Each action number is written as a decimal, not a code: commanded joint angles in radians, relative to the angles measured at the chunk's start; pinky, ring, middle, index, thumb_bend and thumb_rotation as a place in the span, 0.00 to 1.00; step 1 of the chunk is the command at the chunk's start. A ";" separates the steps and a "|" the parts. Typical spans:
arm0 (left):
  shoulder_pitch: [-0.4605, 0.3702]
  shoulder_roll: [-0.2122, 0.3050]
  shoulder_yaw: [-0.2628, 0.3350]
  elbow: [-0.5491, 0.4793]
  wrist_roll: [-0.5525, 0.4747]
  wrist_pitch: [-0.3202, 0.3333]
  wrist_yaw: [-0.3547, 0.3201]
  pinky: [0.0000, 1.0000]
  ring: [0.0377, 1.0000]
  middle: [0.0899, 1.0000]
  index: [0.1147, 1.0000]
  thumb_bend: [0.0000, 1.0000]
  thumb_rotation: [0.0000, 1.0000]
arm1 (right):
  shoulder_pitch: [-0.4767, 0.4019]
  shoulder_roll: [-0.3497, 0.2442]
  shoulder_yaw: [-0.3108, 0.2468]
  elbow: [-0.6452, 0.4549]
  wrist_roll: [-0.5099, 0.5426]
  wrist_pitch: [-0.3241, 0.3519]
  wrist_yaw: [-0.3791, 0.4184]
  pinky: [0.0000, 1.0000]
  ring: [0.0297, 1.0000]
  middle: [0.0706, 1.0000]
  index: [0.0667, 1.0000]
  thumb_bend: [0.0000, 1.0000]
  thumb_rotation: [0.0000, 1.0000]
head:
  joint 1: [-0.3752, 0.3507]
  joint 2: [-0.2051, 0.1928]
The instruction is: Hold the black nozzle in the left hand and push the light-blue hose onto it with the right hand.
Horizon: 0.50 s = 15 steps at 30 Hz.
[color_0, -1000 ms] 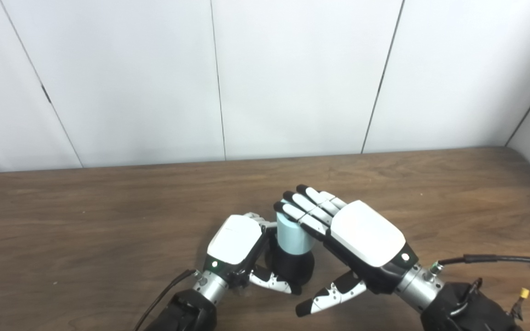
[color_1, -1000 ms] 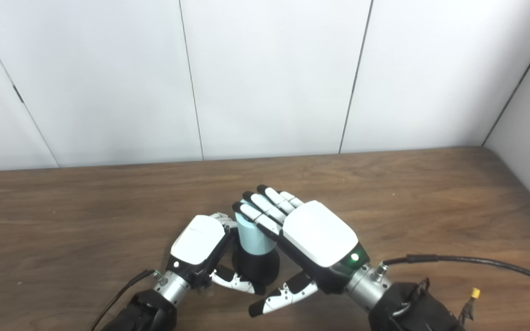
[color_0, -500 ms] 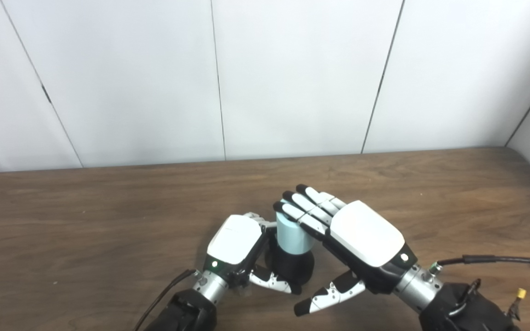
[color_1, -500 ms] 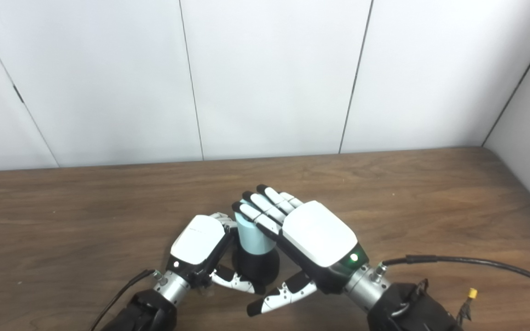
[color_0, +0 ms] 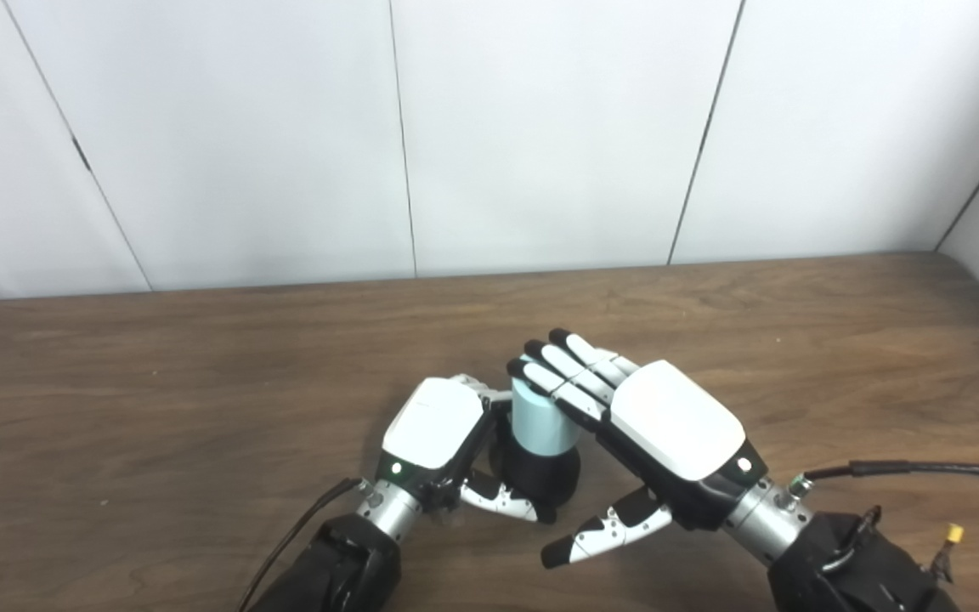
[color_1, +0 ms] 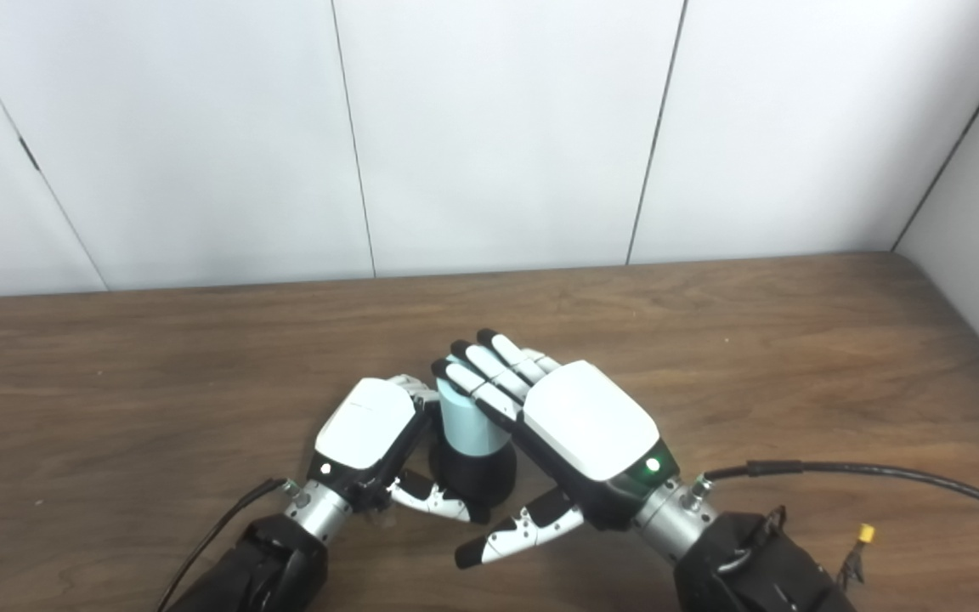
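The black nozzle (color_0: 540, 478) stands upright on the brown table (color_0: 158, 382), a little in front of its middle. The short light-blue hose (color_0: 539, 421) sits on top of it, also upright. My left hand (color_0: 434, 433) wraps the nozzle from the left, thumb across its front near the base. From the right, my right hand (color_0: 672, 421) lies flat, palm down. Its fingers (color_0: 562, 374) rest across the top end of the hose. Its thumb (color_0: 604, 535) hangs free below, apart from the nozzle. The hose's top opening is hidden under those fingers.
White wall panels (color_0: 540, 127) rise behind the table's far edge. A black cable (color_0: 923, 467) runs from my right wrist off to the right. Another thin cable (color_0: 302, 531) trails from my left wrist.
The whole picture has shifted a little upward, so the camera moved. Both hands, the hose and the nozzle keep the same places relative to each other.
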 commanded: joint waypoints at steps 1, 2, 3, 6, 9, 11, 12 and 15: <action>0.132 0.067 -0.032 0.110 0.018 0.043 -0.107 0.70 0.53 0.38 0.46 0.52 0.00 | 0.093 -0.053 0.059 0.091 -0.023 0.001 0.150 0.88 0.98 0.91 0.86 0.92 0.81 | 0.000 0.001; 0.133 0.068 -0.031 0.105 0.017 0.044 -0.108 0.70 0.53 0.38 0.46 0.52 0.00 | 0.094 -0.053 0.060 0.092 -0.023 0.001 0.148 0.88 0.99 0.91 0.86 0.91 0.81 | 0.000 0.001; 0.135 0.069 -0.031 0.097 0.017 0.046 -0.111 0.69 0.53 0.38 0.46 0.52 0.00 | 0.095 -0.053 0.060 0.093 -0.023 0.001 0.146 0.88 0.99 0.91 0.86 0.91 0.82 | 0.000 0.002; 0.136 0.070 -0.031 0.091 0.017 0.049 -0.117 0.68 0.53 0.38 0.46 0.52 0.00 | 0.097 -0.053 0.064 0.095 -0.030 0.003 0.149 0.89 0.99 0.91 0.86 0.91 0.83 | 0.000 0.003; 0.136 0.071 -0.031 0.090 0.017 0.050 -0.121 0.68 0.54 0.40 0.45 0.52 0.00 | 0.102 -0.052 0.066 0.102 -0.031 0.003 0.143 0.89 0.99 0.91 0.87 0.92 0.85 | 0.001 0.004; 0.136 0.071 -0.030 0.090 0.015 0.048 -0.118 0.69 0.54 0.40 0.45 0.52 0.00 | 0.103 -0.050 0.067 0.105 -0.030 0.000 0.134 0.89 0.99 0.91 0.86 0.92 0.85 | 0.001 0.004; 0.136 0.070 -0.030 0.093 0.014 0.045 -0.115 0.69 0.53 0.39 0.45 0.52 0.00 | 0.103 -0.049 0.068 0.106 -0.030 -0.003 0.125 0.89 0.99 0.91 0.86 0.92 0.85 | 0.000 0.003; 0.134 0.069 -0.031 0.099 0.015 0.045 -0.114 0.69 0.52 0.38 0.46 0.52 0.00 | 0.099 -0.047 0.066 0.094 -0.027 -0.001 0.112 0.90 1.00 0.93 0.87 0.92 0.86 | 0.000 0.000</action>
